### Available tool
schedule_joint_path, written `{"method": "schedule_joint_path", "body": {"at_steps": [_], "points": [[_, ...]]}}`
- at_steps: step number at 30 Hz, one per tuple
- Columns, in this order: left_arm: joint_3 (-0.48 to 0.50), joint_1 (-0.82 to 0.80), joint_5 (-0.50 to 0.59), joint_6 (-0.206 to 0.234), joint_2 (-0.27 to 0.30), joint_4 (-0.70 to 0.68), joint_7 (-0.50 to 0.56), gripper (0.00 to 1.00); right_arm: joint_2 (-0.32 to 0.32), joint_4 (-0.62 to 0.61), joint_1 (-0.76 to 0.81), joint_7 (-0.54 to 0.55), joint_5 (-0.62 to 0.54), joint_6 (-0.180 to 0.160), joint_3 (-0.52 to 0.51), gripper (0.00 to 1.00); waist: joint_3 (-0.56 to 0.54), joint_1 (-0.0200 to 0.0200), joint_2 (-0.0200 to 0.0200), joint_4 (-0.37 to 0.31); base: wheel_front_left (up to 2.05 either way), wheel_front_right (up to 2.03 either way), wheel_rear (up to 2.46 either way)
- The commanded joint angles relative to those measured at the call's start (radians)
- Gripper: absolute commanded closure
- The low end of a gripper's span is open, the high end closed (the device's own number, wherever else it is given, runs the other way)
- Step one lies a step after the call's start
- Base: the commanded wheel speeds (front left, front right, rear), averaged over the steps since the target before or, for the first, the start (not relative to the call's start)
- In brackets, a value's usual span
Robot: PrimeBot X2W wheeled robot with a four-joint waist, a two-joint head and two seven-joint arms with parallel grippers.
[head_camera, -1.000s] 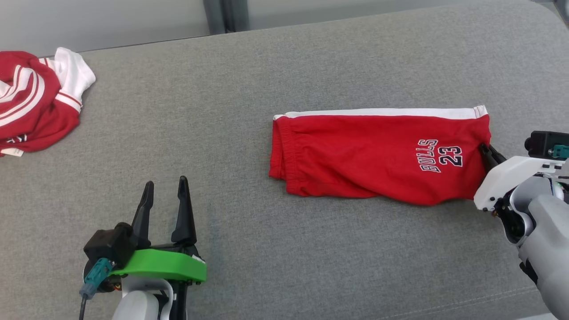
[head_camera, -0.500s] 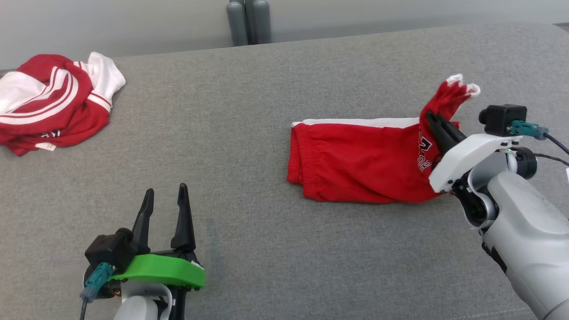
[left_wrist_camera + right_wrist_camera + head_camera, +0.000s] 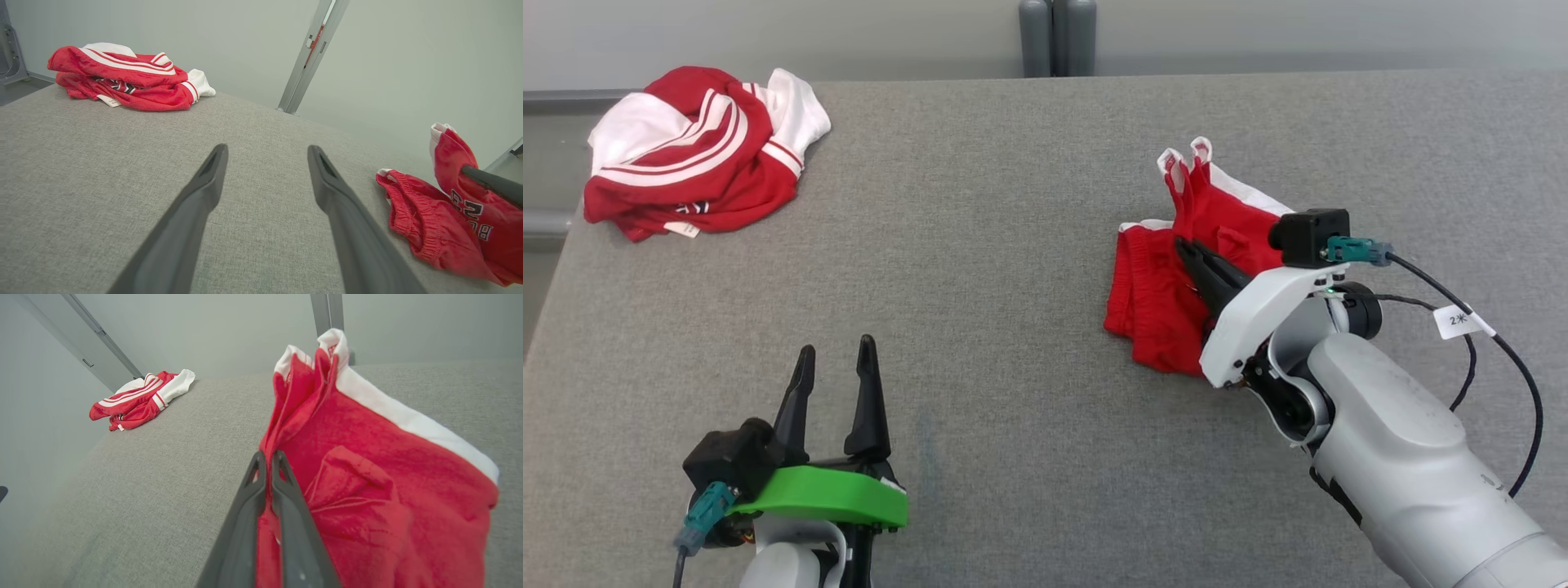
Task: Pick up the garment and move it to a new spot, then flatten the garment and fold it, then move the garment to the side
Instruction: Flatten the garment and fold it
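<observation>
Shorts lie right; perhaps a jersey, far left.

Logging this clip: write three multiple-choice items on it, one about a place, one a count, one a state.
1. Where on the grey fabric surface is the crumpled red-and-white striped garment? A far left corner; B centre; C near right edge.
2. How many garments lie there? A one; B two; C four.
3. Jaws of the right gripper are: A wide open; B shut on nothing; C shut on the red shorts with white side stripe.
Answers: A, it sits far left; B, heap plus shorts; C, cloth pinched between jaws.
</observation>
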Motion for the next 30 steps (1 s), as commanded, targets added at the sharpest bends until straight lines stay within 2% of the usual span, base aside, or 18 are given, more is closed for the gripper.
{"method": "schedule_joint_path", "body": {"at_steps": [1,9,11,12,23,30], "points": [[-0.001,-0.015,-0.003,0.004,0.002,-0.004,0.0,0.0,0.003,0.015,0.01,0.006,-0.009,0.0,0.003,1.0,0.01,0.0,0.0,0.014,0.0,0.0,0.0],[-0.006,-0.021,-0.019,0.015,0.001,-0.008,0.0,0.0,0.031,0.071,-0.003,0.011,-0.022,0.0,0.033,1.0,0.02,0.0,0.0,0.02,0.0,0.0,0.0],[-0.006,-0.02,-0.021,0.016,0.001,-0.007,0.0,0.0,0.035,0.073,-0.005,0.006,-0.022,0.0,0.04,0.45,0.019,0.0,0.0,0.016,0.0,0.0,0.0],[-0.006,-0.02,-0.022,0.016,0.001,-0.006,0.0,0.0,0.037,0.068,-0.005,0.002,-0.02,0.0,0.044,0.0,0.018,0.0,0.0,0.012,0.0,0.0,0.0],[-0.022,-0.004,-0.024,0.017,0.002,-0.002,0.0,0.0,0.006,-0.044,0.058,-0.08,0.011,0.0,0.039,0.0,-0.014,0.0,0.0,-0.039,0.0,0.0,0.0],[-0.034,0.004,-0.024,0.021,0.002,-0.006,0.0,0.0,-0.034,-0.132,0.121,-0.136,0.001,0.0,-0.072,0.0,-0.026,0.0,0.0,-0.062,0.0,0.0,0.0]]}}
